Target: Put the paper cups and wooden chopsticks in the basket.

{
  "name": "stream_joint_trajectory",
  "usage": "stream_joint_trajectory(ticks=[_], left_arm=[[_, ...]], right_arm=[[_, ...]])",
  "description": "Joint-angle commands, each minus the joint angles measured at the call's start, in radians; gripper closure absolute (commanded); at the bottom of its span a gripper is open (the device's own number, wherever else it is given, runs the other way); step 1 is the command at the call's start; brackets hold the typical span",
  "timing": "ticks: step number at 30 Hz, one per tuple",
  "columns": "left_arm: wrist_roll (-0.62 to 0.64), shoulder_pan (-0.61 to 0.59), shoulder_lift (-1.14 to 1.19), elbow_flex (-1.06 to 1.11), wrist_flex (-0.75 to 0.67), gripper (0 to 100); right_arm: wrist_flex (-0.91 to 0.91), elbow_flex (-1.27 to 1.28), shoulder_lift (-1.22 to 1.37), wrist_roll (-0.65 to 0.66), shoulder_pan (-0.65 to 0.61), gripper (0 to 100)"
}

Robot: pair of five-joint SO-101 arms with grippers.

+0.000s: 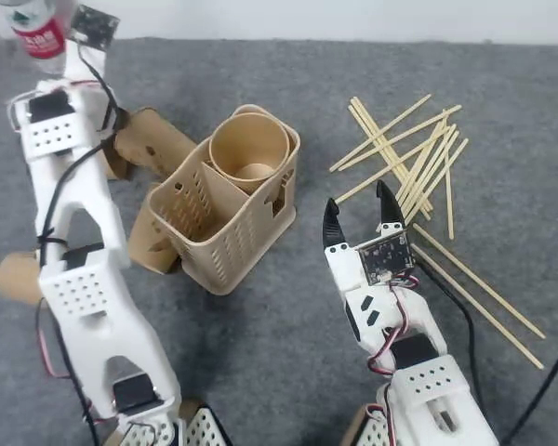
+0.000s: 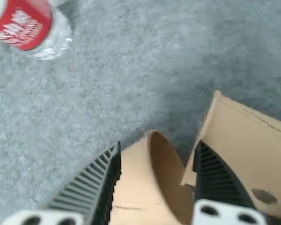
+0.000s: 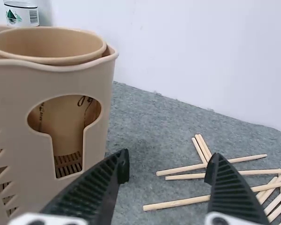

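Observation:
A beige slotted basket point(image 1: 231, 243) stands mid-table with one paper cup point(image 1: 249, 149) upright in its right compartment. More paper cups lie on their sides left of it, one at the back point(image 1: 158, 137), one against the basket point(image 1: 149, 240), one at the far left point(image 1: 17, 277). In the left wrist view my left gripper point(image 2: 158, 146) is open, its fingers straddling a lying cup point(image 2: 145, 197), with another cup point(image 2: 248, 140) beside it. Wooden chopsticks point(image 1: 409, 158) are scattered to the right. My right gripper point(image 1: 358, 197) is open and empty between basket and chopsticks point(image 3: 201, 168).
A plastic bottle with a red label point(image 1: 37, 32) stands at the back left corner, near the left arm. Two loose chopsticks point(image 1: 479, 288) lie apart toward the right front. A black cable point(image 1: 539, 390) crosses the grey carpet at the right.

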Motion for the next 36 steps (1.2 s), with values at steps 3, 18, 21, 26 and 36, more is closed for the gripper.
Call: stream_joint_trajectory(ticks=[3,18,21,26,36], left_arm=[[-0.017,-0.017,0.072,-0.09,0.006,77],[-0.114,-0.08,0.1,-0.09,0.112,77],[-0.117,-0.103,0.094,-0.09,0.123,77],[-0.192,-0.146,0.092,-0.093,0.172,77],[-0.261,-0.284,0.092,-0.205,0.18,77]], right_arm=[[-0.002,0.015,-0.013,0.014,0.016,72.9],[-0.004,0.015,-0.013,0.014,0.016,72.9],[-0.004,0.015,-0.013,0.014,0.016,72.9],[-0.004,0.015,-0.013,0.014,0.016,72.9],[-0.004,0.015,-0.013,0.014,0.016,72.9]])
